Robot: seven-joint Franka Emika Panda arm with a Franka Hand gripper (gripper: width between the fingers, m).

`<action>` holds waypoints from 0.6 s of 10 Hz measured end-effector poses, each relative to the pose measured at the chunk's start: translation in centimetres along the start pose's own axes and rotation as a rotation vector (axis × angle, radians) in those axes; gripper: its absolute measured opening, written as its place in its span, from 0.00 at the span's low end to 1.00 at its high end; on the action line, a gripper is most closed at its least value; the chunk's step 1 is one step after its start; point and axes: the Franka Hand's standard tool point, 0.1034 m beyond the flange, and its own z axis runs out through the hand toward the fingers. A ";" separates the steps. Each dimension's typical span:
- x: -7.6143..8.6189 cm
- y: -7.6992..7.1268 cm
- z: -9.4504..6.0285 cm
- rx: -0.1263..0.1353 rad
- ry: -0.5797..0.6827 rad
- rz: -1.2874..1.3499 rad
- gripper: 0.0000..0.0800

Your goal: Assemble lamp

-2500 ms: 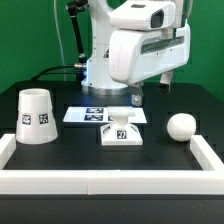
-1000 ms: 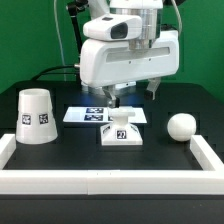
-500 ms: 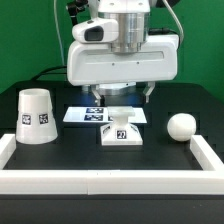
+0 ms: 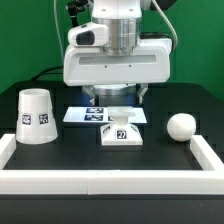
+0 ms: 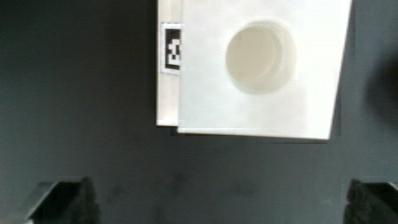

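Observation:
The square stepped lamp base [image 4: 121,132] sits mid-table with a tag on its front. In the wrist view the base [image 5: 249,75] shows its round socket hole. The tapered shade [image 4: 36,115] stands at the exterior view's left. The ball-shaped bulb [image 4: 180,126] lies at the exterior view's right. My gripper [image 4: 114,97] hangs just behind and above the base, over the marker board. It is open wide and empty, and in the wrist view its fingertips [image 5: 63,200] stand far apart with bare table between them.
The marker board [image 4: 88,114] lies flat behind the base. A low white rail [image 4: 110,181] borders the table's front and both sides. The arm's bulky white body fills the space above the middle of the table.
The arm has swung toward the exterior view's left and turned, from over the right of the base to centred behind it. The lamp parts have not moved.

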 end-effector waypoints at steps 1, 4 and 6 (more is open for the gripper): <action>-0.1 0.0 0.1 0.000 -0.001 0.000 0.88; -2.0 -0.7 1.4 0.001 -0.016 0.032 0.88; -2.5 -1.1 1.9 0.003 -0.019 0.032 0.88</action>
